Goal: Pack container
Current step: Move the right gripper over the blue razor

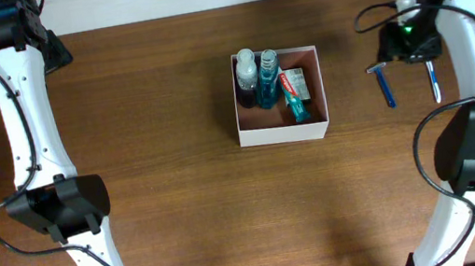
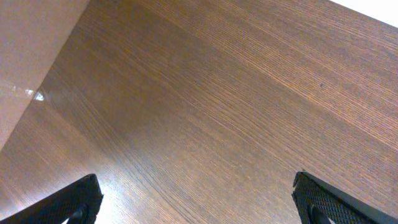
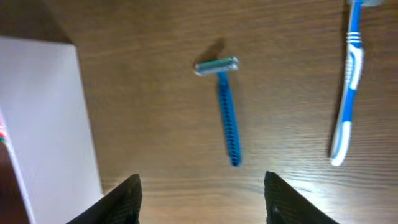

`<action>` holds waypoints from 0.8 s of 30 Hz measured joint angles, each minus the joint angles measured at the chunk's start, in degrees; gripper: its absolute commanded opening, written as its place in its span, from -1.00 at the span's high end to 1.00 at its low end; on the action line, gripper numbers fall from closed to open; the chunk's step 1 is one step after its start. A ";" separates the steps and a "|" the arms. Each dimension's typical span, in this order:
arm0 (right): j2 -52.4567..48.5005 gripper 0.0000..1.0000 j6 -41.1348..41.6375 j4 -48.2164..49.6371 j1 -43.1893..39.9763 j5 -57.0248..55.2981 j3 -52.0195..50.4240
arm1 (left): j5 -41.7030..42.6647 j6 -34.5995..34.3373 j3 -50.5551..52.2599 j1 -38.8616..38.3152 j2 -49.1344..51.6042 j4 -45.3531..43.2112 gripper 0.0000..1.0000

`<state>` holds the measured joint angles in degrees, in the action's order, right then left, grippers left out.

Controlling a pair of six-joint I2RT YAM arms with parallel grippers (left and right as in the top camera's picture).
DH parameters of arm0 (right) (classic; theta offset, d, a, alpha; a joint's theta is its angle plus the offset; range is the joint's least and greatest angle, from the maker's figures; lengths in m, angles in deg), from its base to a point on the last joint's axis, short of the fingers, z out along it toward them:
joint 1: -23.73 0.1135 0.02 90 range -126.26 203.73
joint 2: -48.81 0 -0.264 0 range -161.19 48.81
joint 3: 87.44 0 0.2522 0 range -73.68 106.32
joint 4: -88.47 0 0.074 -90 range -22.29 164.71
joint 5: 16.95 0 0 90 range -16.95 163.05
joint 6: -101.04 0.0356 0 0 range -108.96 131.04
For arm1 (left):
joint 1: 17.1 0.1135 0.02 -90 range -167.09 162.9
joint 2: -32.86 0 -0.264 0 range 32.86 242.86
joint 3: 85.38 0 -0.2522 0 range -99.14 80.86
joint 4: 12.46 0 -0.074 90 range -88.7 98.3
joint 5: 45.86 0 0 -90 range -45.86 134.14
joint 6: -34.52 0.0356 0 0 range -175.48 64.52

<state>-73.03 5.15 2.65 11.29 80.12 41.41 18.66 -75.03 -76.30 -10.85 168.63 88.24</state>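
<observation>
My right fingers [image 3: 124, 202] stand spread and empty above the blue razor [image 3: 227, 112], right of the container [image 1: 283, 132]. It looks light and slippery, so I would pinch it mid-handle.

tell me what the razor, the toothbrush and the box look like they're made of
Razor: probably moulded plastic, going by the ribbed bright blue handle. The grey, slightly shiny head may hold metal blades.
Toothbrush: smooth blue and white plastic with a light gloss.
Container: thin, matt white walls with straight folded edges, so likely cardboard.
</observation>
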 measured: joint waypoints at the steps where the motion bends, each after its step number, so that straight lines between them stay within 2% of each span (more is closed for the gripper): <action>1: -0.02 -0.16 -1.40 -0.33 -0.20 -0.15 -0.02 | 0.00 0.00 0.00 0.00 0.00 0.00 -0.99; 10: 0.00 -0.15 -7.63 2.19 -0.20 -4.70 -2.86 | 0.00 0.00 0.00 0.00 0.00 -0.02 -0.99; 24: -0.04 -0.15 -8.28 10.47 -0.04 -5.29 -10.67 | 0.00 0.00 0.00 0.00 0.00 0.00 -0.99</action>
<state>-73.07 -3.14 13.12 11.24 74.83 30.74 18.66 -75.03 -76.30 -10.85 168.63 88.24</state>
